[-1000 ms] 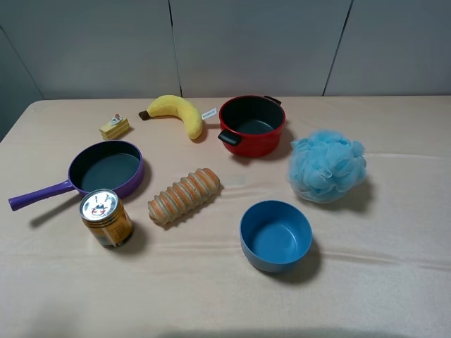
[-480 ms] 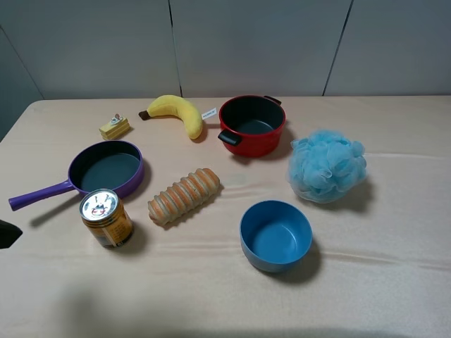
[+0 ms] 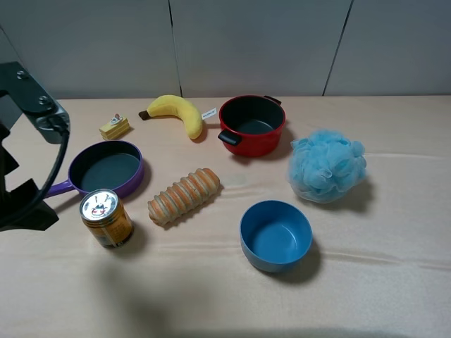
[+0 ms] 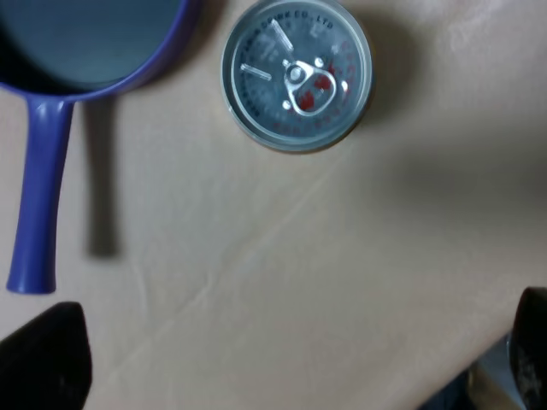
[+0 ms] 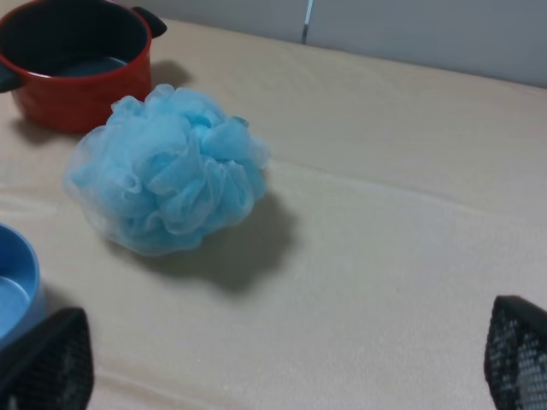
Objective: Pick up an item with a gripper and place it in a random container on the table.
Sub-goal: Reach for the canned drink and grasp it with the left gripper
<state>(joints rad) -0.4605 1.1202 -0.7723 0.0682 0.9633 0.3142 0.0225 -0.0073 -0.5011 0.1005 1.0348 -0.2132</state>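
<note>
The amber-gold can [image 3: 106,217] stands upright on the table [image 3: 211,296] at the front left, beside the purple pan. In the left wrist view its silver pull-tab top [image 4: 297,74] shows from straight above. My left arm [image 3: 28,176] hangs over the table's left edge, to the left of the can. My left gripper [image 4: 286,363] is open and empty, and the can lies beyond its fingertips [image 4: 43,359]. The blue bowl [image 3: 275,234] sits empty at the front centre-right; its rim shows in the right wrist view [image 5: 13,290]. My right gripper [image 5: 282,359] is open and empty, and is out of the exterior high view.
A purple long-handled pan [image 3: 106,169] lies behind the can, with its handle [image 4: 38,188] under my left arm. A ridged bread-roll toy [image 3: 184,195], a red pot [image 3: 251,124], a banana [image 3: 176,113], a small cake toy [image 3: 114,127] and a blue bath puff [image 3: 327,165] lie around.
My left arm has come in from the left edge and now hangs over the pan's handle, left of the can. The things on the table have not moved.
</note>
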